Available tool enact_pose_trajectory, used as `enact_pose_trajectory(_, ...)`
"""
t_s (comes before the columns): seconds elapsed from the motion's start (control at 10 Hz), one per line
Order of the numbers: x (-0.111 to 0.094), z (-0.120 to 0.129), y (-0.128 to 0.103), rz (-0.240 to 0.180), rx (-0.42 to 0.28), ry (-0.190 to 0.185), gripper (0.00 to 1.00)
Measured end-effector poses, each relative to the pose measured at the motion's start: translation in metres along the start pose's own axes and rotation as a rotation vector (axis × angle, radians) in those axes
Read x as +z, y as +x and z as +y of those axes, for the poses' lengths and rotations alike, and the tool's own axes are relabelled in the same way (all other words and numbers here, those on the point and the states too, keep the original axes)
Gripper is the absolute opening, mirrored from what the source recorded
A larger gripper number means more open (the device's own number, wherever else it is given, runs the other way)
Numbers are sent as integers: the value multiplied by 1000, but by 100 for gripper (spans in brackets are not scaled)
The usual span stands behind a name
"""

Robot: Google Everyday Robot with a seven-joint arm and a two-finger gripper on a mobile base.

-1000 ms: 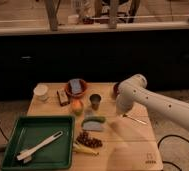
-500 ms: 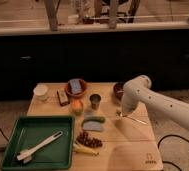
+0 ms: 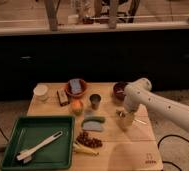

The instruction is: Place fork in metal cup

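Note:
The metal cup [image 3: 95, 101], a small dark grey tumbler, stands upright in the middle of the wooden table [image 3: 138, 152], beside an orange [image 3: 77, 105]. The fork [image 3: 138, 120] is a thin silver stick lying flat on the table to the right of the cup. My white arm reaches in from the right, and the gripper [image 3: 124, 119] points down, low over the table just left of the fork's near end. The cup is about a hand's width to the gripper's left.
A reddish-brown bowl [image 3: 119, 90] sits behind the gripper, and another bowl holding a blue object [image 3: 76, 87] is at the back. A white cup [image 3: 40, 91], a brown box [image 3: 63, 97], green produce [image 3: 93, 120], grapes [image 3: 88, 139] and a green tray [image 3: 18, 135] with a pale utensil [image 3: 38, 147] are on the left.
The arm has swung a little to the right and the gripper has come down closer to the table beside the fork. The fork and cup have not moved.

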Motion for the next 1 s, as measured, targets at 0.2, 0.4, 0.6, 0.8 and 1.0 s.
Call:
enact_pose_trajectory(0.2,14,0,8,-12,42,-4,80)
enact_pose_trajectory(0.4,24,2,22,-32,83,-17,79)
enact_pose_trajectory(0.6,30,4,27,-52,111,-25,65)
enact_pose_trajectory(0.8,30,3,27,-52,109,-22,45)
enact_pose_trajectory(1.0,24,4,30,-49,111,-23,25)
